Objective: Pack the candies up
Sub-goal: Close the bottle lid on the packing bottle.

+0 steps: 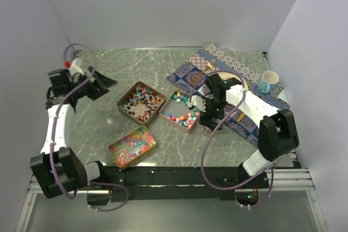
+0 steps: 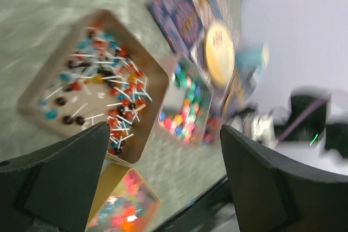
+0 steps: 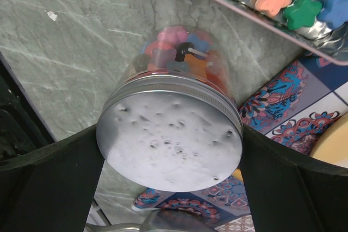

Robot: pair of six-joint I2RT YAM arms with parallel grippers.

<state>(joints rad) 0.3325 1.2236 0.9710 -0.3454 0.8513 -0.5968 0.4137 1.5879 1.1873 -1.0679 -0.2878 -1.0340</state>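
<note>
Copper-coloured metal made up three tins on the green marbled table [image 1: 109, 69]. The far tin [image 1: 120, 104] held wrapped stick sweets [image 1: 142, 101]. The tin just to its right [image 1: 169, 102] held chunky star-shaped pieces [image 1: 185, 113] in pink, green, blue and orange. The near tin [image 1: 111, 149] held chunky coloured pieces [image 1: 132, 146].

More of the candies [image 3: 174, 44], pink, blue and orange, showed through the clear wall of a jar [image 3: 163, 63] capped with a grey metal lid [image 3: 168, 139]. The right gripper [image 3: 171, 134] was open around this jar. Its two dark fingers [image 3: 60, 183] were on opposite sides of the lid's rim, so the jaws stood about as wide as the lid. From the right wrist view, the jar stood just beside the near edge of the star tin, partly over bare table and partly over the border of a patterned cloth [image 1: 187, 71]. A yellow plate [image 2: 218, 52] lay on that cloth, and a blue mug [image 1: 267, 81] stood at the cloth's far right end.

The left gripper [image 1: 106, 82] hung over the far left of the table, well apart from all three tins. Its jaws were spread wide with nothing between them. In the blurred left wrist view, the stick-sweet tin appeared between and beyond its fingers [image 2: 65, 183], not touching them.
</note>
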